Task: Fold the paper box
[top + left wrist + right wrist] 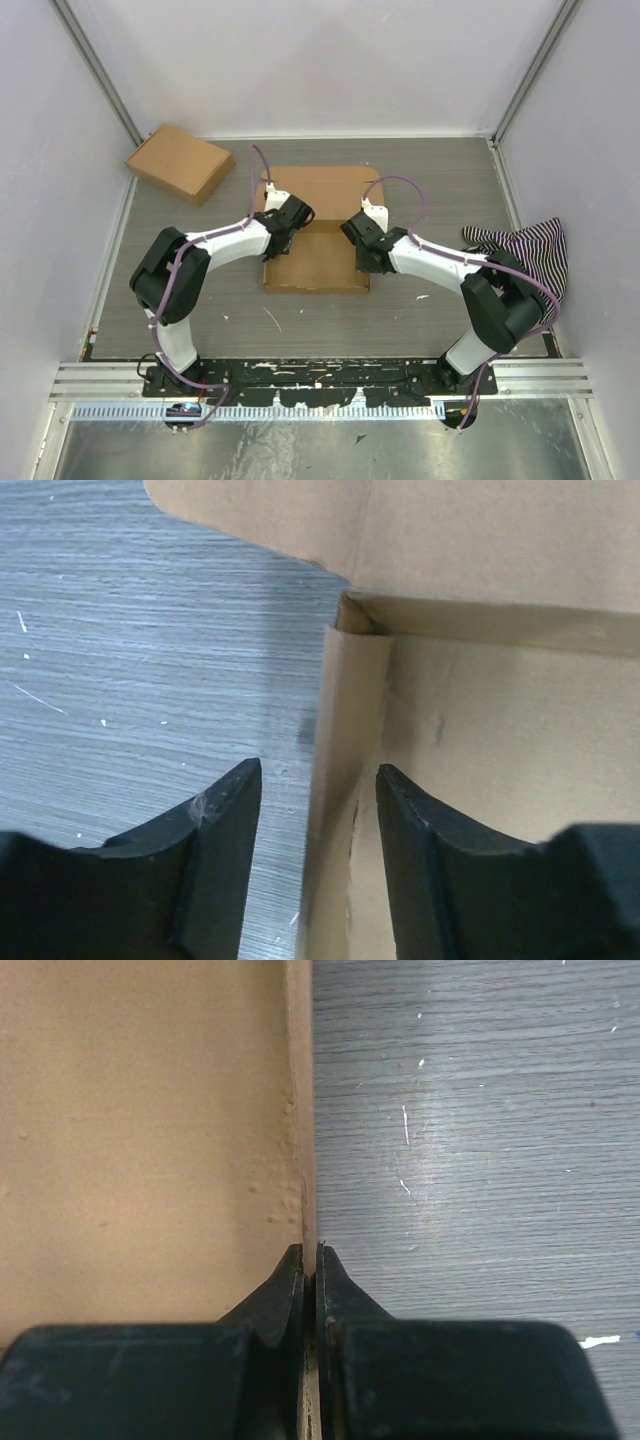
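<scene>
The paper box (318,260) is a brown cardboard blank, partly folded, in the middle of the table. My left gripper (285,232) is at its left wall. In the left wrist view the left gripper (318,780) is open, its fingers astride the upright left side wall (345,770), one outside and one inside the box. My right gripper (362,248) is at the right wall. In the right wrist view the right gripper (310,1260) is shut on the thin upright right side wall (300,1110) of the paper box.
A second, closed brown cardboard box (180,163) lies at the back left. A striped cloth (525,250) lies at the right edge of the table. Grey walls enclose the table on three sides.
</scene>
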Available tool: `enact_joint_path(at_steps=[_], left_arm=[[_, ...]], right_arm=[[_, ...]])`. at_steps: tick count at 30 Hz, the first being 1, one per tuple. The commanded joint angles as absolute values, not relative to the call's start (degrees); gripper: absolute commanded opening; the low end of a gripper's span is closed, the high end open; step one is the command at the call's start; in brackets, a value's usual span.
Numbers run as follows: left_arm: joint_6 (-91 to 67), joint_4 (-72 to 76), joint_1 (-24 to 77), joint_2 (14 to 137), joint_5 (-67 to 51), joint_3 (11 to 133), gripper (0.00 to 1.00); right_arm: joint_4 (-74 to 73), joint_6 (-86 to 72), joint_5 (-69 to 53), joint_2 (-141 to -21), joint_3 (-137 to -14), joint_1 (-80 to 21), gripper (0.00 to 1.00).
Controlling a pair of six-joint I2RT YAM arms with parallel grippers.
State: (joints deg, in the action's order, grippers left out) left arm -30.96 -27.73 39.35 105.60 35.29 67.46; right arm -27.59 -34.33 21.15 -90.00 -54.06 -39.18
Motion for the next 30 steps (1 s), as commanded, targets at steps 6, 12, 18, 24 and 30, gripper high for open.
enact_joint_path(at_steps=[6, 12, 18, 24, 30], left_arm=[[-30.1, -30.9, 38.0, 94.3, 33.8, 67.0, 0.73], [-28.9, -28.2, 30.0, 87.1, 26.5, 66.5, 0.75], [-32.1, -22.0, 18.9, 90.8, 10.1, 66.6, 0.75], [-36.4, -16.9, 14.0, 98.9, -2.2, 69.6, 0.72], [-36.5, -17.4, 13.1, 106.7, -5.8, 75.2, 0.70]], right_arm=[[-29.0, -30.7, 21.7, -85.1, -56.9, -35.8, 0.39], [-30.2, -25.9, 18.7, -81.1, -61.3, -30.7, 0.80], [-26.6, -22.4, 5.5, -83.3, -65.3, -18.6, 1.00], [-18.6, -25.0, -11.0, -91.4, -67.6, -8.6, 0.94], [-13.1, -26.9, -22.4, -103.7, -74.1, -6.5, 0.84]])
